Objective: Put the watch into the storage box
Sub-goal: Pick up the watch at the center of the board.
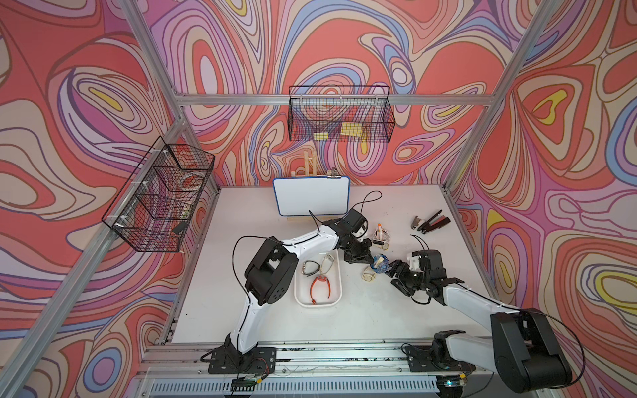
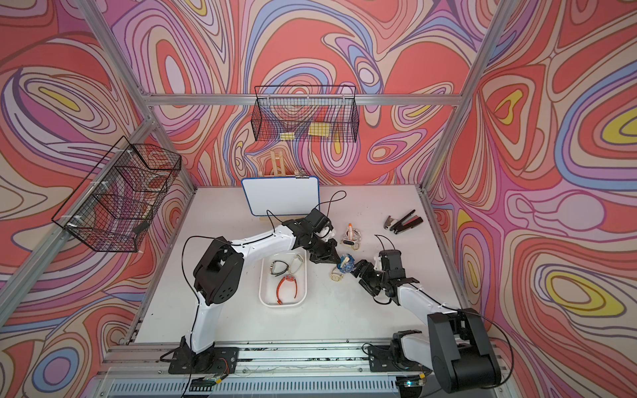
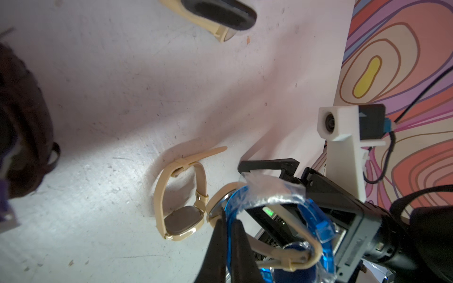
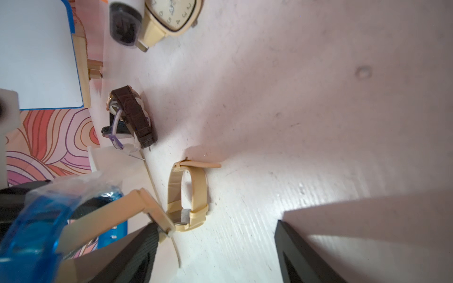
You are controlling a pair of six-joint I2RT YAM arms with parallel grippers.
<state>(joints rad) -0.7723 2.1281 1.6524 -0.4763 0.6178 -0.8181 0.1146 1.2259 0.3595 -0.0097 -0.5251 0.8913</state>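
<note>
A beige-strapped watch wrapped round a blue clear plastic holder (image 1: 379, 263) (image 2: 345, 264) hangs just above the table, right of the storage box. My left gripper (image 3: 228, 218) (image 1: 370, 262) is shut on the holder's blue rim (image 3: 241, 196). My right gripper (image 4: 215, 225) (image 1: 393, 270) stands open on the other side, and one finger (image 4: 144, 242) touches the watch's case (image 4: 159, 215). The storage box (image 1: 297, 293) (image 2: 262, 296) is a shallow white tray holding an orange-strapped, a black and a beige watch.
Another beige watch (image 1: 368, 275) (image 3: 181, 205) (image 4: 191, 196) lies on the table just below the held one. More watches (image 1: 379, 236) (image 4: 132, 117) sit behind. Black hand tools (image 1: 429, 222) lie far right. A whiteboard (image 1: 311, 196) stands at the back; two wire baskets (image 1: 339, 117) (image 1: 158, 196) hang on the frame.
</note>
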